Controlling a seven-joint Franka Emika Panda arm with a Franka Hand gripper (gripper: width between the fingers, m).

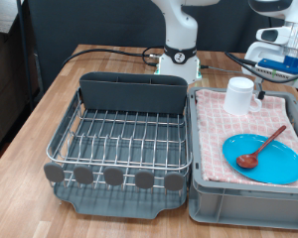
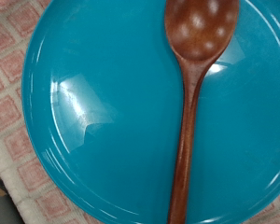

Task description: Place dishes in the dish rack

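Observation:
A round light-blue plate [image 1: 271, 165] lies on a pink checked cloth [image 1: 215, 134] in a grey bin [image 1: 238, 203] at the exterior view's right. A reddish-brown wooden spoon [image 1: 262, 146] lies across the plate. A white mug [image 1: 239, 95] stands on the cloth behind the plate. The silver wire dish rack [image 1: 119, 139] on its dark tray stands at the left with nothing in it. The gripper [image 1: 281, 71] hangs at the top right, above the bin. The wrist view looks straight down on the plate [image 2: 103, 112] and spoon [image 2: 189, 112]; no fingers show there.
A tall grey caddy [image 1: 132, 94] stands at the rack's back edge, and round grey end caps [image 1: 112, 177] line its front. The robot base [image 1: 177, 59] stands behind, with black cables [image 1: 119, 50] on the wooden table [image 1: 35, 114].

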